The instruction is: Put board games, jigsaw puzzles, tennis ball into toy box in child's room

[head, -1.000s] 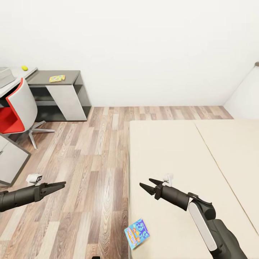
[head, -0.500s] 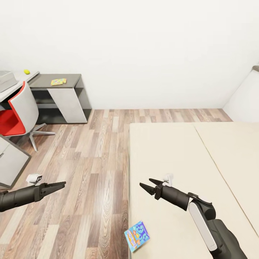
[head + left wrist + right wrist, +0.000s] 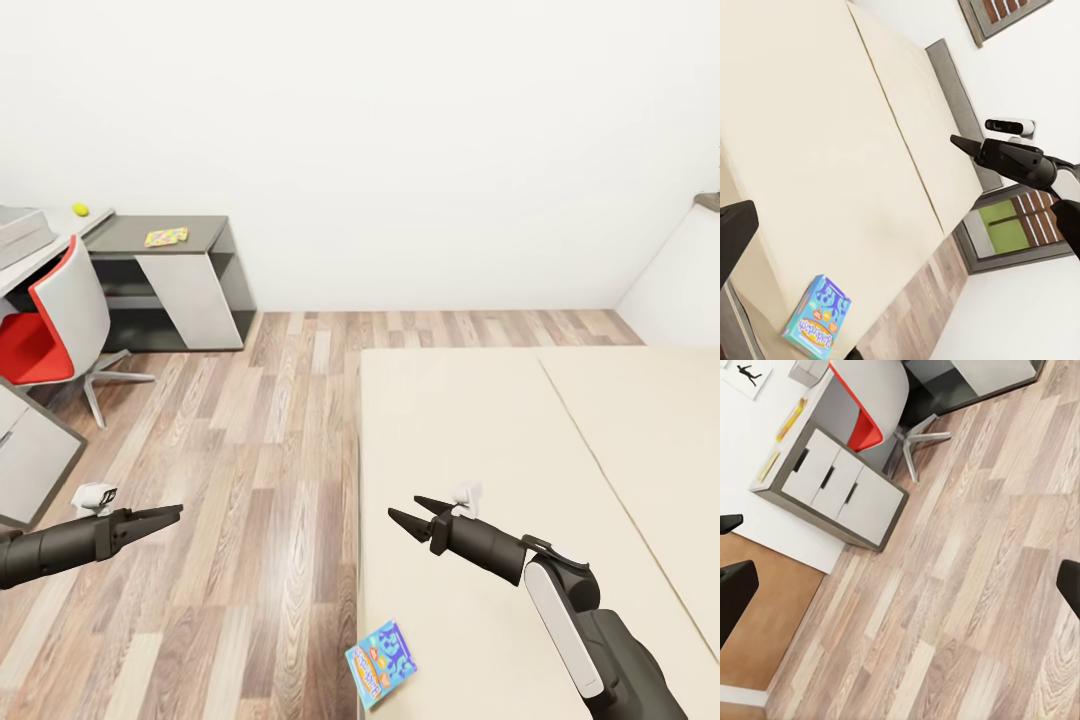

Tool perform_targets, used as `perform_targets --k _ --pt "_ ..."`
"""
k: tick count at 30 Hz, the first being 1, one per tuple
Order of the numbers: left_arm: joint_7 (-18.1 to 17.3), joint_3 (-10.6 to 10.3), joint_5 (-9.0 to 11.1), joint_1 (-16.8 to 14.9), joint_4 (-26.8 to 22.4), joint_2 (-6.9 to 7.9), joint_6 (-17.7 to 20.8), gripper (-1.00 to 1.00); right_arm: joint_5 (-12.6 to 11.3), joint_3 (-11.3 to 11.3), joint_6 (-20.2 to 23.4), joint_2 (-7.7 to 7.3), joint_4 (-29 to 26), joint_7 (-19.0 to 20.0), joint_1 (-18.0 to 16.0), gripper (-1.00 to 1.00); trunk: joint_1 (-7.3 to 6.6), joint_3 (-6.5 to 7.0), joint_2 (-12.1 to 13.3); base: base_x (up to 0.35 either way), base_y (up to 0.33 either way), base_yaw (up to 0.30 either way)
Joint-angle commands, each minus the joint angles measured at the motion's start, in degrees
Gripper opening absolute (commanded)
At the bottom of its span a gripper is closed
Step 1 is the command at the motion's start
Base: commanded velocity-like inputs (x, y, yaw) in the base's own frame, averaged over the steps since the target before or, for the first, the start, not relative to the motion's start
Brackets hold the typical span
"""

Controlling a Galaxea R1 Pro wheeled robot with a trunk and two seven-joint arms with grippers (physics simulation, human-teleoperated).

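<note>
From the head, our right gripper (image 3: pixel 406 510) hangs parted and empty over the bed (image 3: pixel 470 420); the blue board game (image 3: pixel 381 650) lies nearer us, unfetched. Our left gripper (image 3: pixel 170 514) looks open, empty. From the left wrist, that game (image 3: pixel 816 313) rests at the mattress edge. From the right wrist, the table (image 3: pixel 776 435) stands far ahead.
</note>
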Motion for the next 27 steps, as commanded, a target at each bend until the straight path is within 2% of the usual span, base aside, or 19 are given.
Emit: perform_targets --k 1,27 --pt "-0.2 0.0 0.0 0.0 0.0 0.01 0.6 1.00 -0.5 0.0 0.4 -0.04 0.0 -0.1 0.0 1.00 0.03 0.01 -0.1 0.000 0.000 0.000" --pt "-0.2 0.0 0.0 0.0 0.0 0.01 0.6 1.00 -0.4 0.0 0.4 0.02 0.0 -0.1 0.0 1.00 0.03 2.46 -0.1 0.000 0.000 0.000"
